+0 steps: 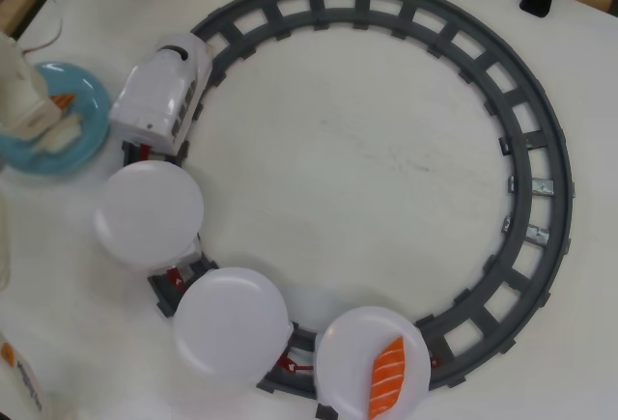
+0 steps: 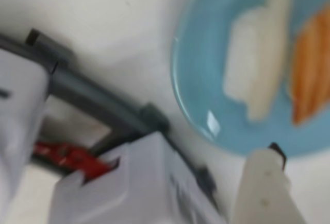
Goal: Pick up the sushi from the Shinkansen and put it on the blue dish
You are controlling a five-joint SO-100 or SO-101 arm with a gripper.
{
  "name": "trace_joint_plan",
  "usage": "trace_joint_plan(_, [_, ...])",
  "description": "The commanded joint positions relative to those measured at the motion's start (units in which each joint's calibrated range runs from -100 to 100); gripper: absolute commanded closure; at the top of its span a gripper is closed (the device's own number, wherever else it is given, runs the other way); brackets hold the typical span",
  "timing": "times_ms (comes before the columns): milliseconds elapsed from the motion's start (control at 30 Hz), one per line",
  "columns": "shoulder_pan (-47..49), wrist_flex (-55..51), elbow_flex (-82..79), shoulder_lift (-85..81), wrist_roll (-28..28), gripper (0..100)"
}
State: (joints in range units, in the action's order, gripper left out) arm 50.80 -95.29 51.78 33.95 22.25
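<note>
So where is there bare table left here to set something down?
The widest bare patch is the table inside the grey track loop. Another strip lies outside the track at the right edge of the overhead view. The left side is crowded: the train, the blue dish and the three white plates.

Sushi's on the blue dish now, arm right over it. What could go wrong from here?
1. The white sushi lies against an orange piece on the blue dish; the arm above could nudge either when lifting away.
2. The Shinkansen sits close beside the dish; a sideways retreat might clip it or the track.
3. One orange piece rides on the last plate, so bumping the train could shake it off.
</note>
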Motion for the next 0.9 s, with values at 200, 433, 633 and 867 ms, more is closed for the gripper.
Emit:
trace_joint_plan(200, [-0.36, -4.03, -0.48, -19.23, -6.5, 85])
trace_joint_plan(433, [1.67, -1.14, -28.88, -41.13, -9.12, 85])
trace_joint_plan(633, [1.67, 14.32, -61.97, -64.77, -13.04, 85])
trace_joint_plan(867, [5.45, 29.35, -95.34, -87.25, -19.16, 85])
